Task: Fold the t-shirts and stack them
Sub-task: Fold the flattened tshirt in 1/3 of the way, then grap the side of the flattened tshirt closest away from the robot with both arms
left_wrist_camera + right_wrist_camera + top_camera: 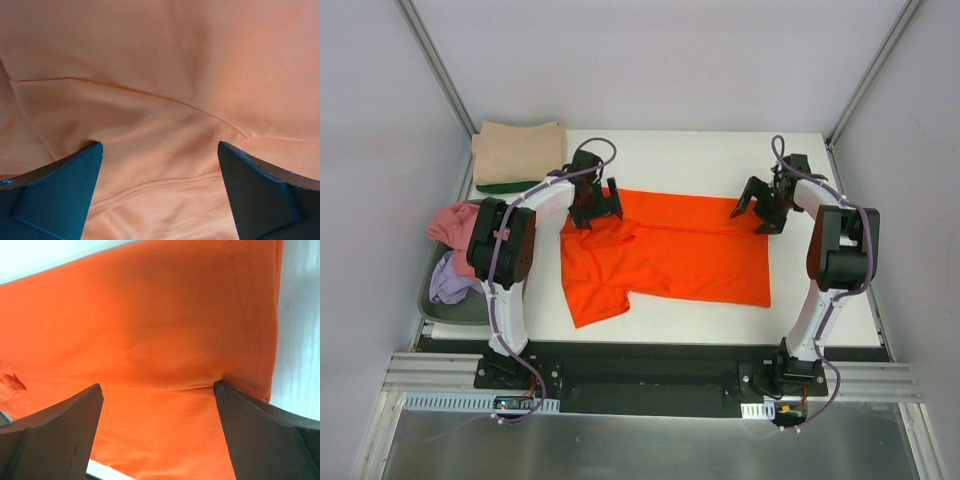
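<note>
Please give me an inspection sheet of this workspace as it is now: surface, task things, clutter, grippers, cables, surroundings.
Surface: white table, flat, evenly lit.
Job's things: orange t-shirt spread mid-table; tan shirt folded on dark green shirt, far left corner; pink shirt and lilac shirt in the basket.
Clutter: only that basket, at the left.
Grippers: left gripper open over the orange cloth's far left part; right gripper open over its far right edge.
Cables: purple cables along both arms.
Surroundings: white walls, metal frame posts.

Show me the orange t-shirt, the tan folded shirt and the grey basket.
orange t-shirt (675,255): top external view, middle of its body.
tan folded shirt (518,150): top external view, its upper face.
grey basket (458,312): top external view, near rim.
</note>
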Available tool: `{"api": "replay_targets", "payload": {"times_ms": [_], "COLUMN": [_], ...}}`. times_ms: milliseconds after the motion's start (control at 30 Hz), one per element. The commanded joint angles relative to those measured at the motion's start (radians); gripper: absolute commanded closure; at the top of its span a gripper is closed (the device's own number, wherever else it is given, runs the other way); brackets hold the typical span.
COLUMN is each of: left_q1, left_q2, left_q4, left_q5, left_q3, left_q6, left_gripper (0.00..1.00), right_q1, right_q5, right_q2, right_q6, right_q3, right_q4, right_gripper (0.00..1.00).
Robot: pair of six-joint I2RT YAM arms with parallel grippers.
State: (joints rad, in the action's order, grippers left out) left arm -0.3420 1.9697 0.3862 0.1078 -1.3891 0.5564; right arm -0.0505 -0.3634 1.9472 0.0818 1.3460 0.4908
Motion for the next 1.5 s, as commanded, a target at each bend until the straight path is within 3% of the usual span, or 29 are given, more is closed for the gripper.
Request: {"api": "replay_targets", "payload": {"times_ms": [0,167,333,467,600,800,933,1200,1467], "left_q1": [0.058,0.055,0.0,-0.101,-0.164,-0.172,-0.172,-0.172,-0.17], "left_q2": [0.109,0.063,-0.219,-0.573,-0.904,-1.218,-1.286,-1.22,-1.131], "left_q4": [-0.007,-0.024,-0.033,-0.035,-0.032,0.032,0.075,0.063,-0.018], "left_q5": [0.065,0.112,0.046,-0.101,-0.094,-0.066,-0.08,-0.215,-0.263], "left_q3": [-0.117,-0.151,0.014,0.305,0.654,0.926,0.992,1.022,1.047], "left_q6": [-0.036,-0.059,-0.065,-0.009,0.141,0.26,0.306,0.382,0.424], "left_gripper": [0.01,0.01,0.01,0.01,0.01,0.02,0.09,0.48,0.53], "right_q1": [0.005,0.008,0.037,0.049,0.049,0.049,0.049,0.051,0.049], "right_q5": [0.081,0.09,0.181,0.21,0.247,0.278,0.25,0.17,0.198], "right_q2": [0.094,0.046,-0.242,-0.576,-0.981,-1.344,-1.407,-1.421,-1.393], "right_q6": [-0.008,-0.048,-0.071,-0.022,0.093,0.203,0.222,0.289,0.265], "right_q3": [0.154,0.274,0.159,-0.205,-0.601,-0.85,-0.887,-1.015,-1.001], "right_q4": [0.077,0.138,0.155,0.085,-0.067,-0.109,-0.09,-0.161,-0.147], "right_gripper": [0.04,0.04,0.04,0.04,0.04,0.04,0.04,0.04,0.04]}}
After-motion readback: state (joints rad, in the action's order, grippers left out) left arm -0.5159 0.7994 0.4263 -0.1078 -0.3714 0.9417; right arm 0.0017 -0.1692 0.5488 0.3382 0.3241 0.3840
